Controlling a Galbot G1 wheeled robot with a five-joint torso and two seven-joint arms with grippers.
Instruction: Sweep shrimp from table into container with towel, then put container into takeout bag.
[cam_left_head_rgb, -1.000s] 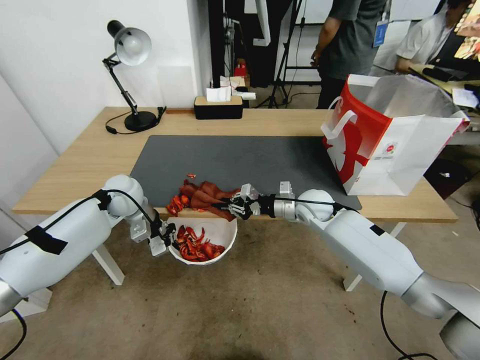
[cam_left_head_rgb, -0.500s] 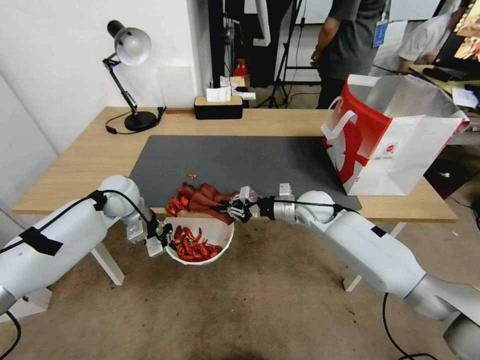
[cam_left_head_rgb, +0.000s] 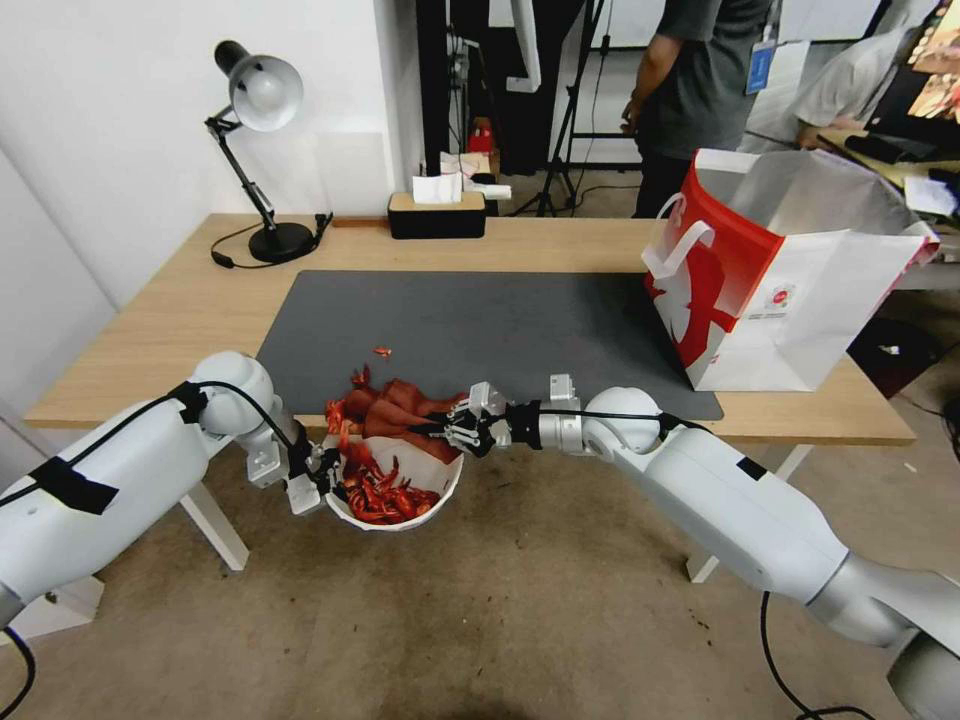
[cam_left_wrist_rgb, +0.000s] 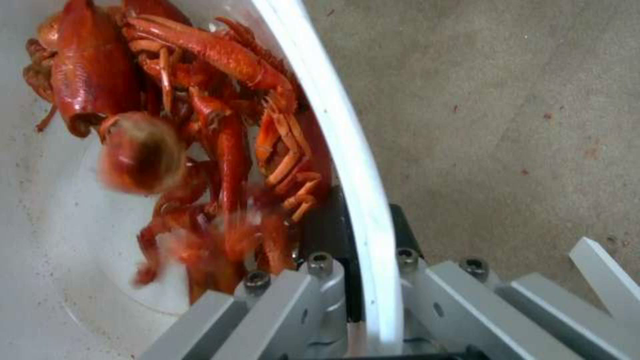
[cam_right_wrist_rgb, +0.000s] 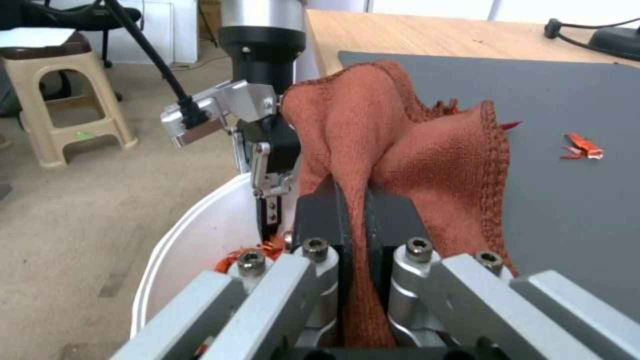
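Below the table edge, left gripper pinches the upward-facing container's rim; right gripper clamps the towel.

Black desk lamp at far-left corner w/ cord, black tissue box along back edge, beige plastic stool on floor, tripod behind.

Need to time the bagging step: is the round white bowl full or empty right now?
Partly full: red-orange shrimp cover the bottom of the round white bowl; one stray piece lies on the grey mat.
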